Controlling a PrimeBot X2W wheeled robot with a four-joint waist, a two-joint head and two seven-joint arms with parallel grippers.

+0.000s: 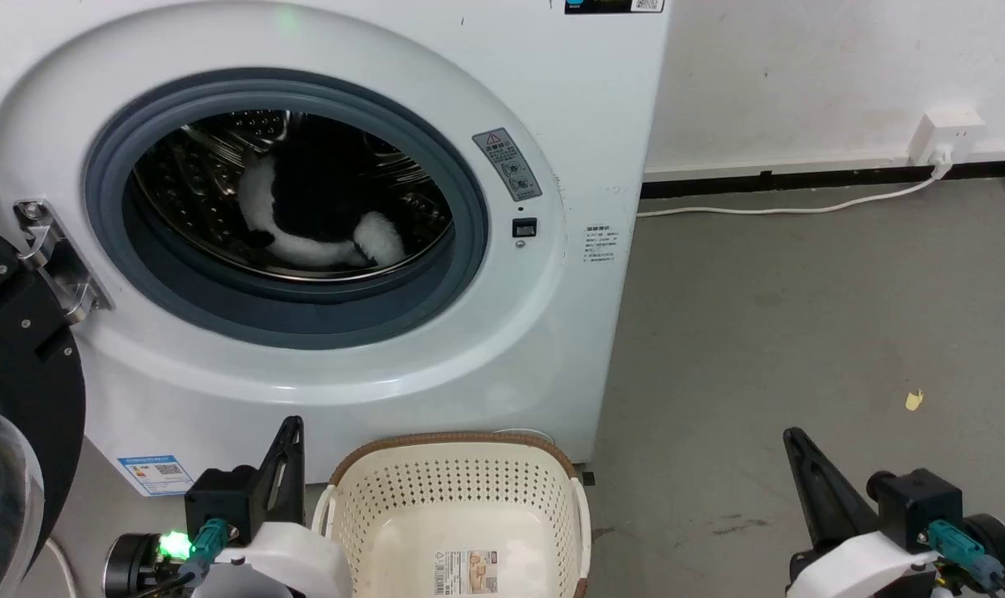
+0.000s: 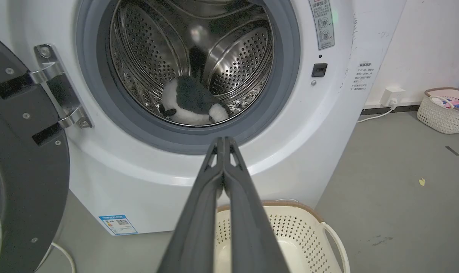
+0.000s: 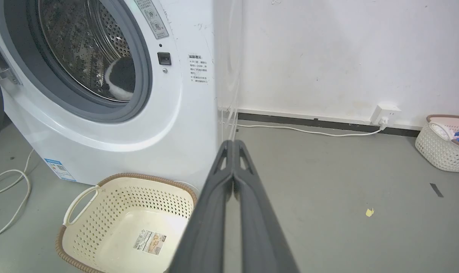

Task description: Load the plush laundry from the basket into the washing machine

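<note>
Dark fingers of the left gripper (image 2: 223, 141) are being held pressed together on nothing, just beside the basket (image 2: 290, 227); the right gripper (image 3: 233, 143) is likewise being held closed and empty over the grey floor (image 3: 328, 170). A paper label (image 1: 467, 573) is being shown on the basket's bottom. Beyond, the plush laundry (image 1: 320, 199) is being cradled inside the steel drum (image 2: 244, 57) of the washing machine (image 1: 552, 332).
</note>
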